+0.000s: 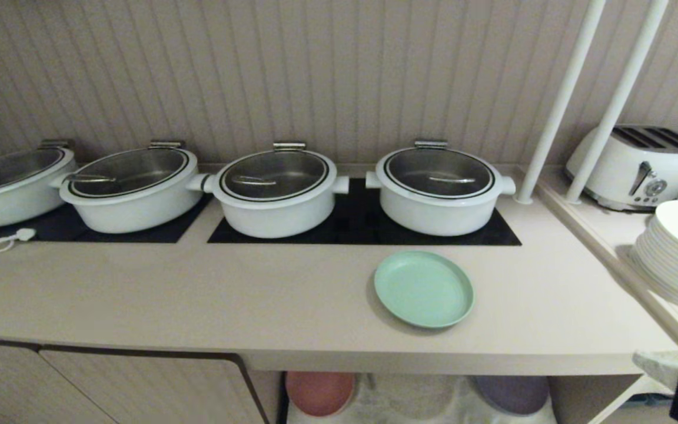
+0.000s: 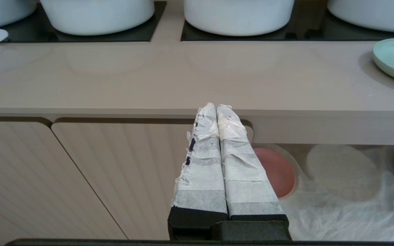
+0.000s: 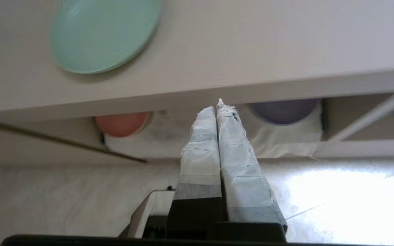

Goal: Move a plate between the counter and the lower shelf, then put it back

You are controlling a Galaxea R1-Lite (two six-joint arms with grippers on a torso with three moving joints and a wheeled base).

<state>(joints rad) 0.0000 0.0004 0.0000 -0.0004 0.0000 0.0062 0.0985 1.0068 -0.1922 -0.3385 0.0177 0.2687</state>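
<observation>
Plate (image 1: 424, 288) empty on counter (image 1: 198, 294), lidded pots (image 1: 277, 191) behind, right gripper (image 3: 217, 104) and left gripper (image 2: 215, 106) both closed, holding nothing

The small round green plate (image 1: 424, 288) is lying flat on the long beige counter (image 1: 198, 294), near its front edge. Under it, the lower shelf (image 1: 433, 406) is wearing a wrinkly white cloth.
</observation>
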